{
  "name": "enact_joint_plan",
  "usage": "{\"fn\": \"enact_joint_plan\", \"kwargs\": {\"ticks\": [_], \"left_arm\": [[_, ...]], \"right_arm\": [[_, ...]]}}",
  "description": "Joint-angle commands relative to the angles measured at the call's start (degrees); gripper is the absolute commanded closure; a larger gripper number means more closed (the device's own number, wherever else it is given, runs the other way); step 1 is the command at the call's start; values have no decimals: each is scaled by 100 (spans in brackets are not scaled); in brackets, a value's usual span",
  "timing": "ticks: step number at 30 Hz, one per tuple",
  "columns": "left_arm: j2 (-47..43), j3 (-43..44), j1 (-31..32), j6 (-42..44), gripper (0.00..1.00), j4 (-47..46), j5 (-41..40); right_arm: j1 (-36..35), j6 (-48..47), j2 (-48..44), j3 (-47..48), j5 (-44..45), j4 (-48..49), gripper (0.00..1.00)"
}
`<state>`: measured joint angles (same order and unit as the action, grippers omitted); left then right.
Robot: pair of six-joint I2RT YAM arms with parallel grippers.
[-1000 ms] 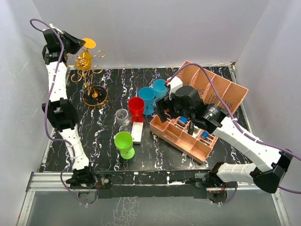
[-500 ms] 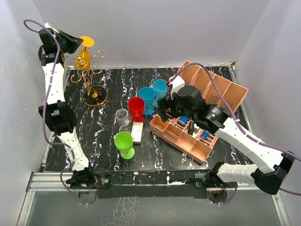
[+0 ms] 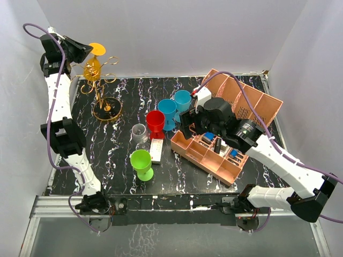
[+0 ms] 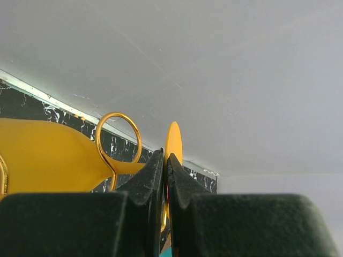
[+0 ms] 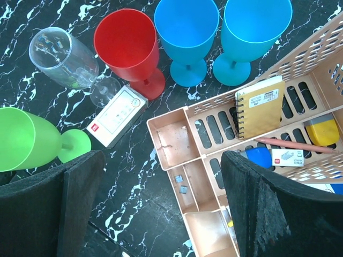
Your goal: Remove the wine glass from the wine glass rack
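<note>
Your left pincer (image 4: 165, 156) is clamped on the foot of the orange wine glass (image 3: 93, 67) | glass sits tilted among the top loops of the gold wine glass rack (image 3: 107, 108), at the counter's (image 3: 107, 160) far-left corner | your right pincer (image 5: 161, 209) gapes wide, holding nothing, above the pink organizer's (image 5: 171, 142) corner.

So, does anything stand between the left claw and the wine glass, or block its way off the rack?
No, nothing between them: the left claw is shut on the foot of the wine glass. On the way off, one gold loop of the wine glass rack stands right beside the stem.
</note>
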<state>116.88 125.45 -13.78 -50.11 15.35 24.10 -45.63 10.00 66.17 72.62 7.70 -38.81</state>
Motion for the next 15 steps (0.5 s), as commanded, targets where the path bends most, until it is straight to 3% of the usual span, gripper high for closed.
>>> {"fn": "enact_joint_plan", "kwargs": {"ticks": [1,15], "left_arm": [[-583,-28,-37,-1,100,-5,243],[-843,-481,-41,-259,100,-185,561]], "right_arm": [[32,76,-227,213,-52,256,0],[28,141,-351,205,-93,198,0]]}}
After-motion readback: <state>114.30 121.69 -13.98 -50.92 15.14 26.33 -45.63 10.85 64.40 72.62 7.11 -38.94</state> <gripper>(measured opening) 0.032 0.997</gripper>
